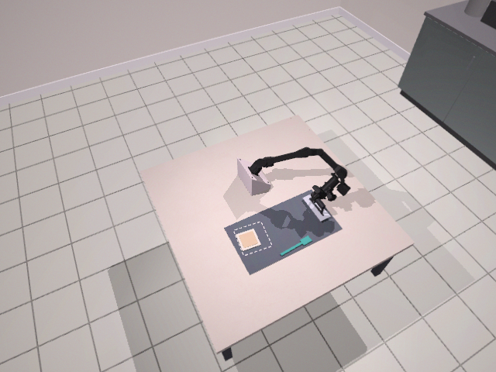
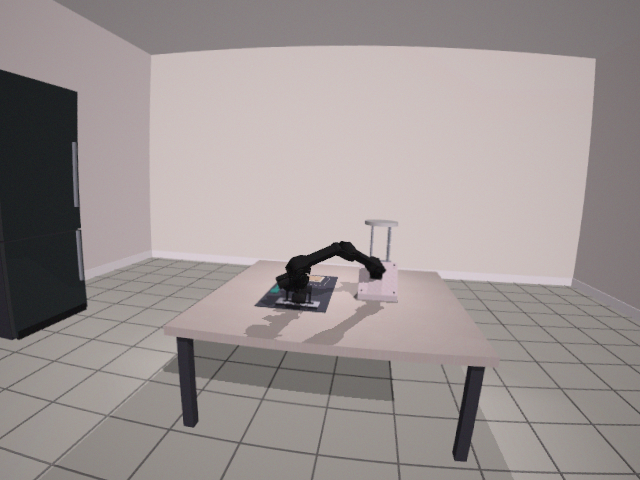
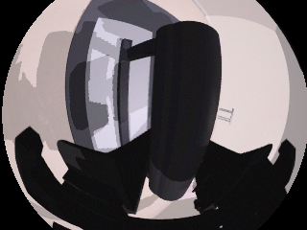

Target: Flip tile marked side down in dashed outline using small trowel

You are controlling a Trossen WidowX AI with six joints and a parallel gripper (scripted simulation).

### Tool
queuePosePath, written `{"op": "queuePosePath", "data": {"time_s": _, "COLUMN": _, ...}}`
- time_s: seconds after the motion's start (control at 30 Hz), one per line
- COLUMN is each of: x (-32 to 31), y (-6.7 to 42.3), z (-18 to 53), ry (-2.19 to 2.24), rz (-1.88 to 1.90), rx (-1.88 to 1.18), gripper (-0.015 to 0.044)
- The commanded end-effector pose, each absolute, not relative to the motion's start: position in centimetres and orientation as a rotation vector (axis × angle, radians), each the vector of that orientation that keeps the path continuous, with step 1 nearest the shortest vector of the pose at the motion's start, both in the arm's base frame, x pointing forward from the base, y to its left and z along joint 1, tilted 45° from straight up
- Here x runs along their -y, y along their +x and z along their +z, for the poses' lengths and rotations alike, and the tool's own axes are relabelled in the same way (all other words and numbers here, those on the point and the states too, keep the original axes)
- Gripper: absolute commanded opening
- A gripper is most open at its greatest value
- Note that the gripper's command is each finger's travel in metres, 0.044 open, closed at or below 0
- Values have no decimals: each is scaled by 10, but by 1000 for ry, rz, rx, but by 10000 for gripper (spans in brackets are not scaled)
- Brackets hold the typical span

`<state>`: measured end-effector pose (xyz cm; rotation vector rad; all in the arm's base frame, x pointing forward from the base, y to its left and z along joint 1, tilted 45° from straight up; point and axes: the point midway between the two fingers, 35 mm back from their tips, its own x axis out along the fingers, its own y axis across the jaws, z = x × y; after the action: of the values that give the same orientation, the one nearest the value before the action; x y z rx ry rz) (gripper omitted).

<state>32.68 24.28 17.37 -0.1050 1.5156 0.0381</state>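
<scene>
The tile [image 1: 249, 239] [image 2: 315, 279] lies flat, an orange-tan face with a cream border upward, inside the dashed outline [image 1: 262, 222], near its left side. Whether that face is the marked one, I cannot tell. My gripper [image 1: 318, 201] [image 2: 300, 295] [image 3: 165, 168] is shut on the black handle of the trowel, at the right end of the mat [image 1: 256, 264] [image 2: 325, 297]. The trowel's light grey blade [image 1: 314, 208] [image 2: 312, 304] [image 3: 101, 86] is low and roughly level; whether it touches the mat, I cannot tell. The fingers partly hide the handle.
A teal flat-ended tool [image 1: 306, 240] [image 2: 275, 289] lies along the mat's front edge, between the tile and the trowel. The pinkish mounting block [image 1: 260, 187] [image 2: 378, 289] of the arm stands behind the mat on the table [image 1: 216, 292] [image 2: 403, 330].
</scene>
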Motion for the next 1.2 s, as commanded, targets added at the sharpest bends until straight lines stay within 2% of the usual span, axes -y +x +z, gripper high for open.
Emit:
{"op": "queuePosePath", "data": {"time_s": 0.0, "x": -247, "y": 328, "z": 170, "ry": -108, "rz": 23, "rx": -1514, "gripper": 0}}
{"op": "queuePosePath", "data": {"time_s": 0.2, "x": -251, "y": 328, "z": 165, "ry": -113, "rz": 17, "rx": -1522, "gripper": 0}}
{"op": "queuePosePath", "data": {"time_s": 0.57, "x": -251, "y": 328, "z": 165, "ry": -113, "rz": 17, "rx": -1522, "gripper": 289}}
{"op": "queuePosePath", "data": {"time_s": 0.6, "x": -251, "y": 328, "z": 165, "ry": -113, "rz": 17, "rx": -1522, "gripper": 300}}
{"op": "queuePosePath", "data": {"time_s": 0.9, "x": -249, "y": 327, "z": 166, "ry": -114, "rz": 21, "rx": -1524, "gripper": 300}}
{"op": "queuePosePath", "data": {"time_s": 1.17, "x": -167, "y": 289, "z": 199, "ry": -119, "rz": 17, "rx": -1526, "gripper": 300}}
